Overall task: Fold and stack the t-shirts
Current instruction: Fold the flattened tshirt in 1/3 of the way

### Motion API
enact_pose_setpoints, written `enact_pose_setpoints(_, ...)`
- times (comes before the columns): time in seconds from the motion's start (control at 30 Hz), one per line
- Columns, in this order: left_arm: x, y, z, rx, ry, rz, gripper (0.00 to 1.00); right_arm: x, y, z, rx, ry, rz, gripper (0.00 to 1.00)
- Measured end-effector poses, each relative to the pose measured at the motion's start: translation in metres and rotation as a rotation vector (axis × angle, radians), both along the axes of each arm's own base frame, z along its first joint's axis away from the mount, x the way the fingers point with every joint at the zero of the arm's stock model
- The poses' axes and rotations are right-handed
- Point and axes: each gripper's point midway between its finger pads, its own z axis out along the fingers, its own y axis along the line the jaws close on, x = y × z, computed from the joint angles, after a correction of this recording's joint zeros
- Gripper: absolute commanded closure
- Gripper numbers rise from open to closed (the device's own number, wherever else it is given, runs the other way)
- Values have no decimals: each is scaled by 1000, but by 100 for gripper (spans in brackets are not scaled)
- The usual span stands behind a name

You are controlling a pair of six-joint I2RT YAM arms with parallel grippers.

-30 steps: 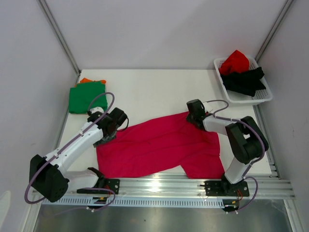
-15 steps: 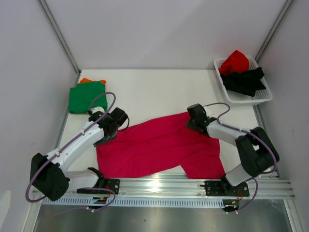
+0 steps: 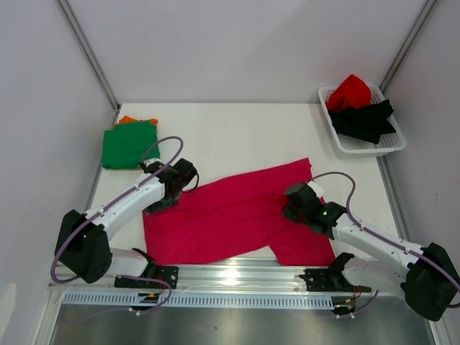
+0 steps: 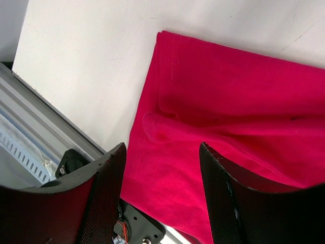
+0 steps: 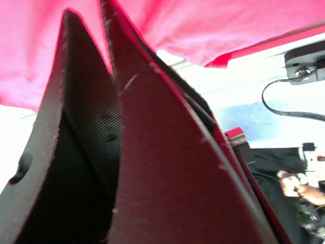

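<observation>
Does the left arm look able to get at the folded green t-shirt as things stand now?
Probably yes. The left end effector is open and empty, and only bare table seems to lie between it and the green t-shirt nearby.

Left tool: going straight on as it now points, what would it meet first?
Probably the magenta-pink t-shirt: the open left tool points down at cloth near its edge, though how far above it hangs is unclear.
</observation>
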Motion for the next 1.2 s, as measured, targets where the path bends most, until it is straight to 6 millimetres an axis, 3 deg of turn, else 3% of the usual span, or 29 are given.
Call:
enact_pose_setpoints(0.13,2,-2,0,-8,-6,-6,37,-18,6,-10,-26,22,41,74)
enact_pose_setpoints(0.33,3,-3,-1,-14,-6,-12,37,-16,12,-18,-88,16,55,75)
enact_pose_setpoints(0.43,4,-4,-1,-18,-8,-12,37,-6,21,-9,-108,-14,74,75)
enact_pose_setpoints(0.7,4,-7,-7,-28,4,-11,38,44,56,79,-15,-249,100,73)
enact_pose_setpoints(0.83,3,-7,-11,-23,19,-11,38,64,50,105,-6,-336,68,73)
enact_pose_setpoints(1.0,3,-7,-11,-23,19,-11,38,99,22,89,-65,-341,-26,74)
enact_pose_setpoints(1.07,3,-7,-11,-23,18,-11,38,108,14,65,-98,-304,-47,75)
enact_pose_setpoints(1.2,2,-6,-11,-23,19,-11,38,105,14,8,-162,-184,-18,77)
